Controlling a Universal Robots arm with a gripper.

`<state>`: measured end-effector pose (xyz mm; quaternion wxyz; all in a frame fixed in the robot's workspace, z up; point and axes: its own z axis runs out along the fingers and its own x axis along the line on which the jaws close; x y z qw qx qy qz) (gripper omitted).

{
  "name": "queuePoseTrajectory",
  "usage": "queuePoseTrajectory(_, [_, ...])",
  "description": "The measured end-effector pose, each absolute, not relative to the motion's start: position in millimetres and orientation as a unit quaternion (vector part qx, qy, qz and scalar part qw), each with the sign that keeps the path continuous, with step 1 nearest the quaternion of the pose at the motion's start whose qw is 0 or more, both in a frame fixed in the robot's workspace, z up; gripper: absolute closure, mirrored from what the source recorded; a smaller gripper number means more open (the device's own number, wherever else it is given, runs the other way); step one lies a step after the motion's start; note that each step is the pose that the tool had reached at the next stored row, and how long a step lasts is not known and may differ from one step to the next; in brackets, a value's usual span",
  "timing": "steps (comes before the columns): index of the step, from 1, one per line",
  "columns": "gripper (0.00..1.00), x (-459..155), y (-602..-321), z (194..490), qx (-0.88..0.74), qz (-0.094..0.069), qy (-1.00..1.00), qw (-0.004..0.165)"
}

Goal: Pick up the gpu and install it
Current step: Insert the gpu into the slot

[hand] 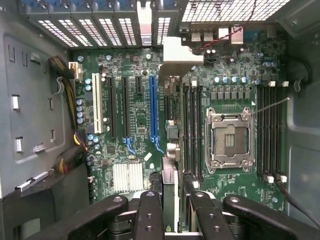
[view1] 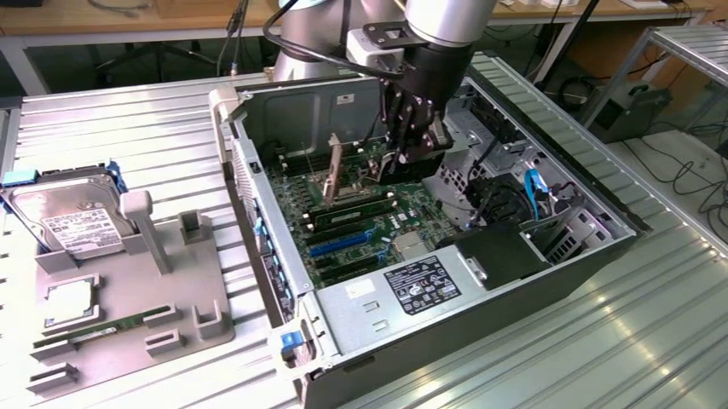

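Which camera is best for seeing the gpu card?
The exterior view: the gpu stands on edge inside the computer case, its tan end bracket showing, its other end in the gripper. The wrist view shows it edge-on, a thin strip.

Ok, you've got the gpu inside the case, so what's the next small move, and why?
Probably a small sideways nudge toward the long blue slot before lowering. In the wrist view the gripper holds the gpu edge-on between its fingers, parallel to that slot but seemingly offset from it, toward the memory slots. Viewing angle may exaggerate the offset, so keep the nudge slight.
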<state>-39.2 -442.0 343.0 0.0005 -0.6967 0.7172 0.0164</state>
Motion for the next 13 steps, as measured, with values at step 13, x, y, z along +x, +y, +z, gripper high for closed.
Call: queuePoseTrajectory(13, [0.74,-46.9,-450.8,341.1,-0.697,0.016,0.717,0.001])
